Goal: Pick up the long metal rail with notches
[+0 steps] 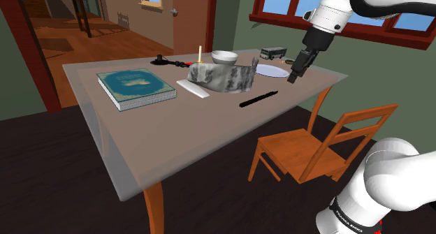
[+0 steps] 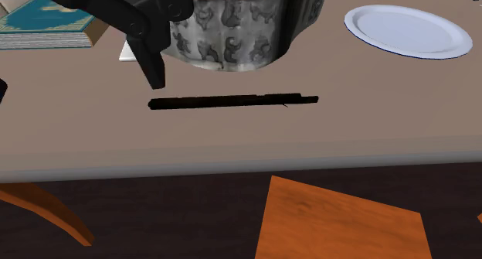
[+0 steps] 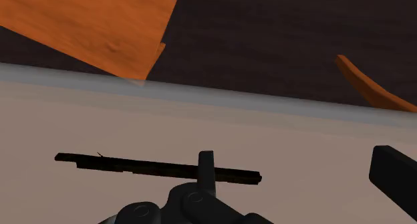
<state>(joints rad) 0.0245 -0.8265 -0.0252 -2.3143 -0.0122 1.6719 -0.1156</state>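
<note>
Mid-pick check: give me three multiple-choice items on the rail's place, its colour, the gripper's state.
1. The rail lies: A on the plate; B on the table between the patterned grey piece and the chair; C on the book.
2. Its colour: A white; B orange; C black.
3. The gripper is: A open, empty; B shut on the rail; C shut on the book.
B: it lies flat on the bare table. C: black in every view. A: fingers stand apart in the wrist view.

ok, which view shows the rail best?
Second exterior view: the rail lies whole with nothing across it. In the wrist view a finger crosses it near one end. The shoulder view shows it as a thin dark sliver.
</note>
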